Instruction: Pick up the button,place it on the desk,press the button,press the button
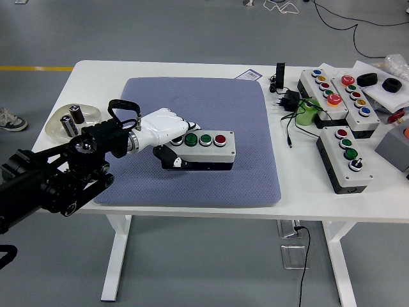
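A grey button box (206,149) with two green buttons and one red button on top lies over the blue-grey mat (211,109). My left hand (167,133), white with black finger pads, is shut on the box's left end, fingers over the top and thumb on the front side. Whether the box rests on the mat or hangs just above it I cannot tell. My right hand is not in view.
Several more button boxes (345,157) lie at the table's right, with a black power adapter (287,99) and a green object (308,112). A clear dish with batteries (70,120) sits at the left edge. The white table (332,204) borders the mat.
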You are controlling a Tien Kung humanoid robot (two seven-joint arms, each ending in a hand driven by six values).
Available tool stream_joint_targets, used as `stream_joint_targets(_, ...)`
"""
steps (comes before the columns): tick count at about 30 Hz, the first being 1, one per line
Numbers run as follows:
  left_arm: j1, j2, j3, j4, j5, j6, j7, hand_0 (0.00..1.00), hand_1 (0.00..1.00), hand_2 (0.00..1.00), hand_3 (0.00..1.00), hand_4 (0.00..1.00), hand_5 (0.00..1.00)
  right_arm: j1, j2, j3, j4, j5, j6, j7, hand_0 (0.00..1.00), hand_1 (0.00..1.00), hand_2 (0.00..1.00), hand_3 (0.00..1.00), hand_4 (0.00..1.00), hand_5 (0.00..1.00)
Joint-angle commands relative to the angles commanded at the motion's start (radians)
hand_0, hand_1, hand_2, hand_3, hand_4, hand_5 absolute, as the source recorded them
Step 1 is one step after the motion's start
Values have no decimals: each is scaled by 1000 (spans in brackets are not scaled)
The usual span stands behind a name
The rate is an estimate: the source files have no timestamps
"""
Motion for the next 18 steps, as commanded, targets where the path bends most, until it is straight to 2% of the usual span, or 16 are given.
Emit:
stream_joint_targets(2,-1,0,-2,-1,5,-18,2,392,449,472,595,642,2,0,0,2,0,-4,0,-1,651,562,591,635,250,255)
stream_joint_targets(3,-1,0,-4,-1,7,-25,1,498,525,567,705,758,7,0,0,1,0,-3,0,-1,651,562,591,635,250,254)
stream_joint_targets(8,-1,2,-14,-4,12,-54,1,498,525,567,705,758,7,0,0,2,0,-3,0,0,651,562,591,635,250,254)
stream_joint_targets(9,0,2,-16,-5,12,-58,2,406,587,696,777,904,248,0,0,1,0,-3,0,0,651,562,591,635,250,254)
stream_joint_targets(14,2,2,-23,-6,16,-98,14,406,587,696,777,904,248,1,0,0,0,-1,0,0,651,562,591,635,250,254)
stream_joint_targets(15,3,2,-25,-7,14,-101,15,498,651,791,841,925,273,1,0,0,0,-1,0,0,651,562,591,635,250,255)
stream_joint_targets(18,5,3,-31,-10,10,-106,17,498,651,791,841,925,273,1,0,0,0,0,0,1,651,562,591,635,250,255)
